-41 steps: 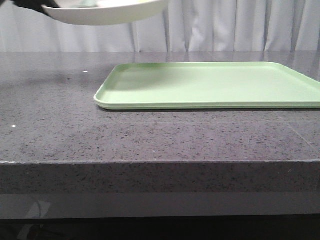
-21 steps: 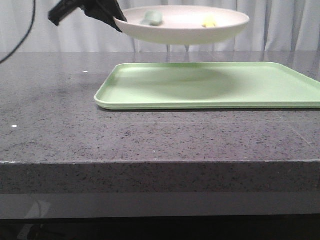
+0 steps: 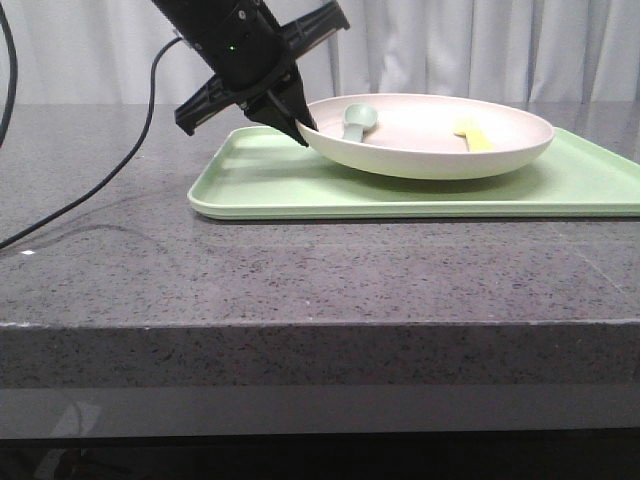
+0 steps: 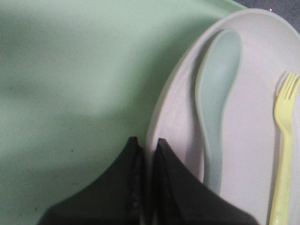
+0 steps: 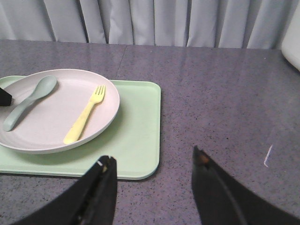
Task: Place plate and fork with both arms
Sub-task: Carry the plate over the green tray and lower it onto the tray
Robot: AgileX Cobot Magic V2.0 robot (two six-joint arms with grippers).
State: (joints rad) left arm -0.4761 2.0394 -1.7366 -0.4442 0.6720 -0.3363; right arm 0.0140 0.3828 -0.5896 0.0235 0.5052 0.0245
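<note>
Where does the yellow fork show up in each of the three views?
Front view: the fork lies in the plate's right half, seen edge-on.
Left wrist view: the fork runs along the picture's right edge, tines up.
Right wrist view: the fork lies mid-plate, in the left half of the picture.
Shared landmark: the grey-green spoon lying beside it in the plate.

A: Does the plate (image 4: 243,140) show whole up close?
B: No, the left wrist view's edges cut it, and the fork (image 4: 282,154) handle's end too.
A: The fingers (image 4: 133,187)?
B: Blurred.
</note>
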